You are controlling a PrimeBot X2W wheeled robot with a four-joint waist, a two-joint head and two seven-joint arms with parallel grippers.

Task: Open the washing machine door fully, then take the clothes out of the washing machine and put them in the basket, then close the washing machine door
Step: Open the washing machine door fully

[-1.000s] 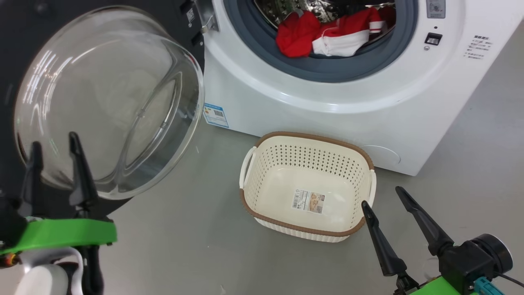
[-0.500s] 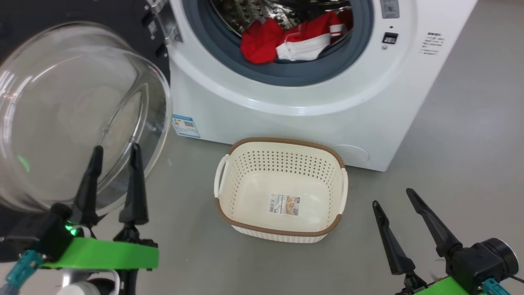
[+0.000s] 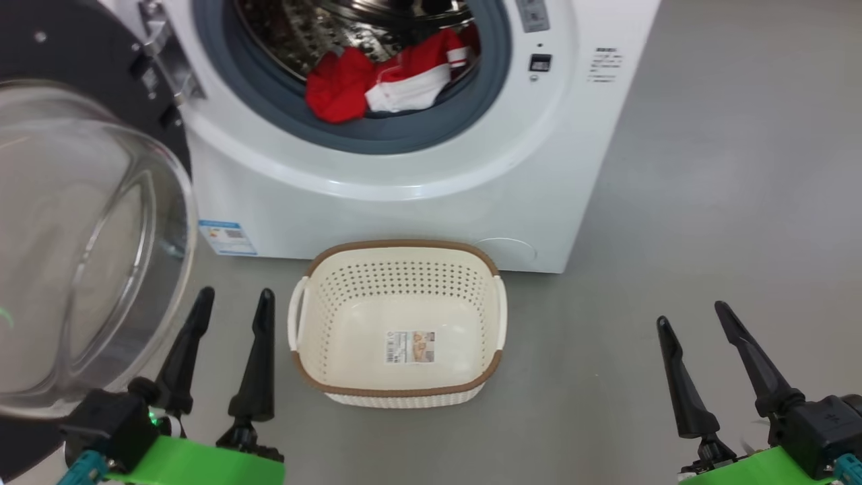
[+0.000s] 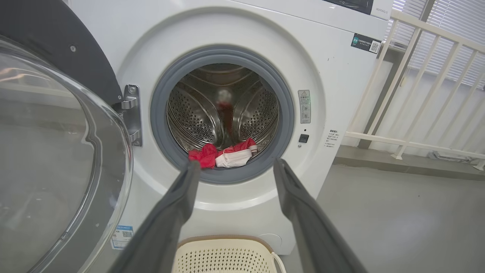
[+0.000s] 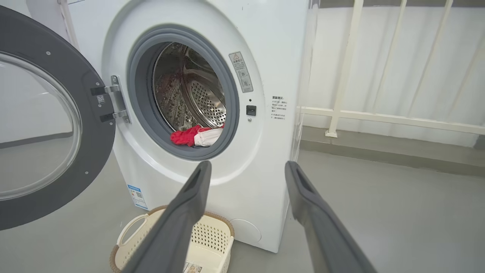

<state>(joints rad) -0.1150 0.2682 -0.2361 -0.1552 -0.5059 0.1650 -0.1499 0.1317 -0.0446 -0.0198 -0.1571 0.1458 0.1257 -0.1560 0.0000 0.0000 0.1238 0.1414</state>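
The white washing machine [image 3: 417, 202] stands with its black door [image 3: 87, 236] swung wide to the left, glass bowl bulging toward me. Red and white clothes [image 3: 384, 84] lie at the front of the steel drum, also in the left wrist view [image 4: 223, 156] and the right wrist view [image 5: 193, 136]. The cream basket [image 3: 397, 273] sits on the floor before the machine, holding only a paper label. My left gripper [image 3: 232, 303] is open just left of the basket, beside the door glass. My right gripper [image 3: 693, 316] is open to the basket's right, holding nothing.
Grey floor [image 3: 707, 202] stretches to the right of the machine. A white railing [image 4: 416, 94] stands behind the machine's right side. A blue label sticker [image 3: 227, 237] marks the machine's lower left corner.
The head camera has swung, shifting the machine, door and basket leftward in view. My left gripper has come away from in front of the door glass and now points up beside the basket.
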